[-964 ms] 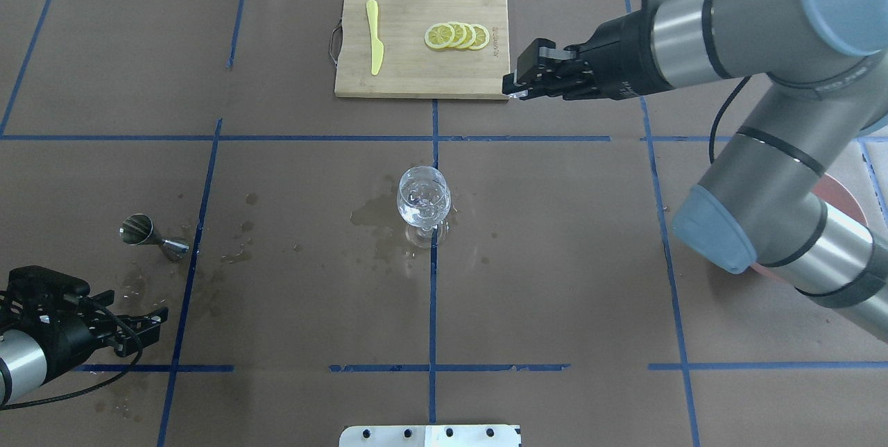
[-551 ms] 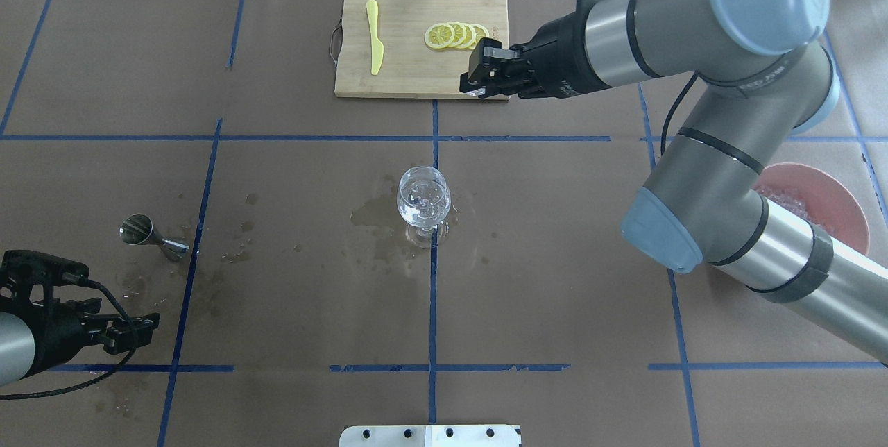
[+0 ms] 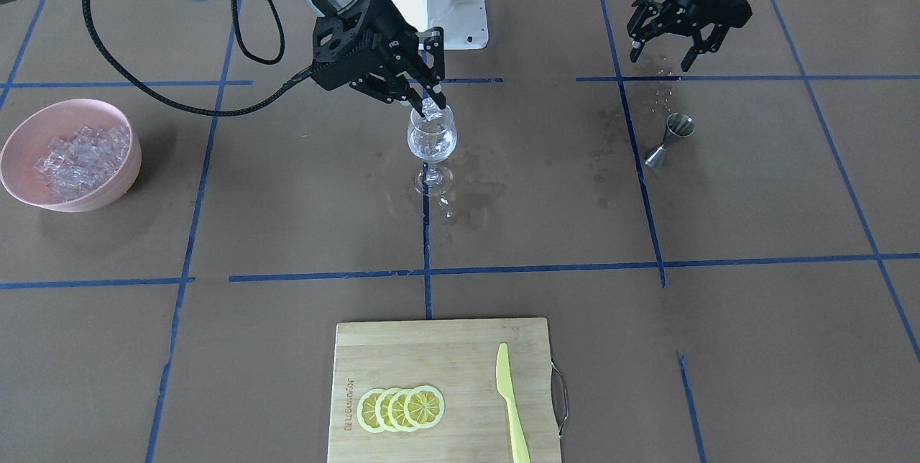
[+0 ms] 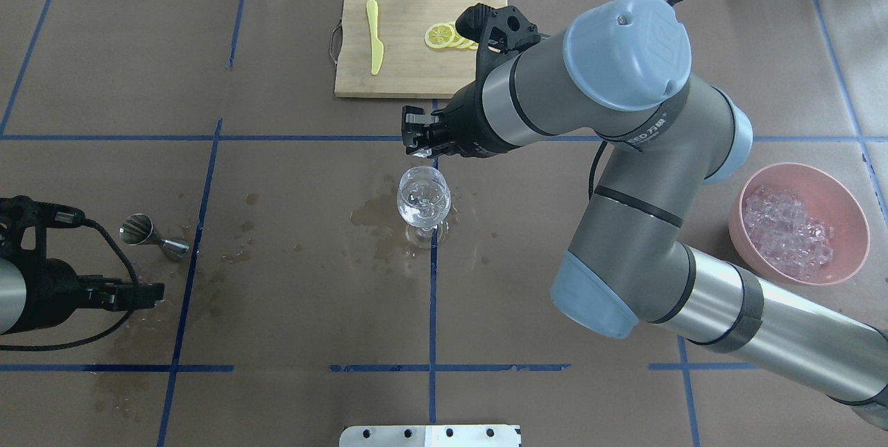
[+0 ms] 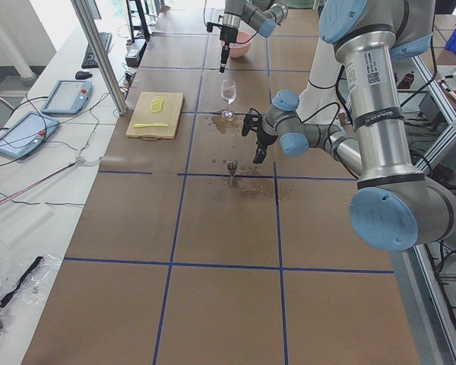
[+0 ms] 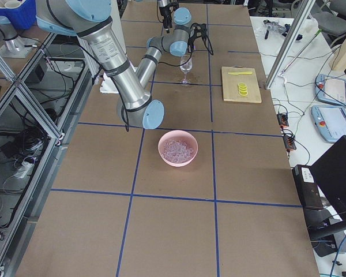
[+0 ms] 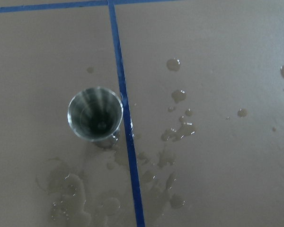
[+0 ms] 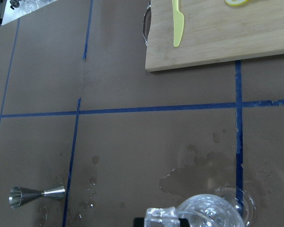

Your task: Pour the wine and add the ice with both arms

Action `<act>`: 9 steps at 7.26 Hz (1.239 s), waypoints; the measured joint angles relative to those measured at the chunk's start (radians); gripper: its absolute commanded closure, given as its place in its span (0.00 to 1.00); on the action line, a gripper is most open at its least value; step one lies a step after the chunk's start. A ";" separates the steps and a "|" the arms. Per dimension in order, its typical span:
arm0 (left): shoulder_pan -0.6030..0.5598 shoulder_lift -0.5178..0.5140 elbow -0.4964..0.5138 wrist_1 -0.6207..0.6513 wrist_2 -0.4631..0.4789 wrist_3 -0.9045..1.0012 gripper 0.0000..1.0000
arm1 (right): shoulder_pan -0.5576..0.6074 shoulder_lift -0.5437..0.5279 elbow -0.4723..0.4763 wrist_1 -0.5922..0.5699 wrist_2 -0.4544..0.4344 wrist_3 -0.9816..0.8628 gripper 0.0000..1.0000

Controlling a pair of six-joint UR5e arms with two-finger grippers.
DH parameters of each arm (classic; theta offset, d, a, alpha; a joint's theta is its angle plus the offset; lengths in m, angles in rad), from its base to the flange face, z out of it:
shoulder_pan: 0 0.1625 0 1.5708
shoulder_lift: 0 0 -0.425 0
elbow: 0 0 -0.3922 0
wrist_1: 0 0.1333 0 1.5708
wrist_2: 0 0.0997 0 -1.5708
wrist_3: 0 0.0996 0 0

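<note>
A wine glass (image 4: 423, 198) stands at the table's middle with clear liquid and glints inside; it also shows in the front view (image 3: 431, 141). My right gripper (image 3: 431, 105) is shut on a clear ice cube (image 3: 430, 111) just above the glass rim. The cube (image 8: 161, 216) shows at the bottom of the right wrist view beside the glass rim (image 8: 213, 212). A pink bowl (image 4: 850, 214) holds heaped ice cubes (image 4: 787, 232). My left gripper (image 3: 663, 57) is open and empty, hovering near the steel jigger (image 3: 668, 136), which the left wrist view sees from above (image 7: 94, 114).
A bamboo cutting board (image 4: 409, 79) at the far side carries lemon slices (image 4: 444, 36) and a yellow knife (image 4: 374, 37). Wet patches (image 4: 374, 214) lie around the glass and by the jigger (image 4: 149, 233). The right arm's elbow (image 4: 624, 51) spans the table's right half.
My right gripper has swung from beside the cutting board toward the robot and left, to over the glass, uncovering the pink bowl. My left gripper has shifted slightly toward the jigger.
</note>
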 measured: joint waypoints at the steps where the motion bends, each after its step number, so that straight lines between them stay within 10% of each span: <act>1: -0.018 -0.043 -0.008 0.057 -0.014 0.002 0.00 | -0.004 0.000 0.005 -0.039 0.021 0.000 1.00; 4: -0.053 -0.105 -0.047 0.166 -0.041 0.004 0.00 | -0.013 0.000 0.007 -0.103 0.050 0.001 1.00; 5: -0.060 -0.110 -0.049 0.173 -0.046 0.005 0.00 | -0.015 0.002 0.006 -0.105 0.050 0.001 0.73; 6: -0.063 -0.111 -0.050 0.175 -0.047 0.007 0.00 | -0.016 0.004 0.005 -0.104 0.049 0.003 0.17; 7: -0.067 -0.111 -0.051 0.176 -0.048 0.009 0.00 | -0.016 0.007 0.005 -0.103 0.047 0.009 0.00; 9: -0.074 -0.111 -0.052 0.177 -0.049 0.011 0.00 | -0.017 0.013 0.004 -0.101 0.042 0.019 0.00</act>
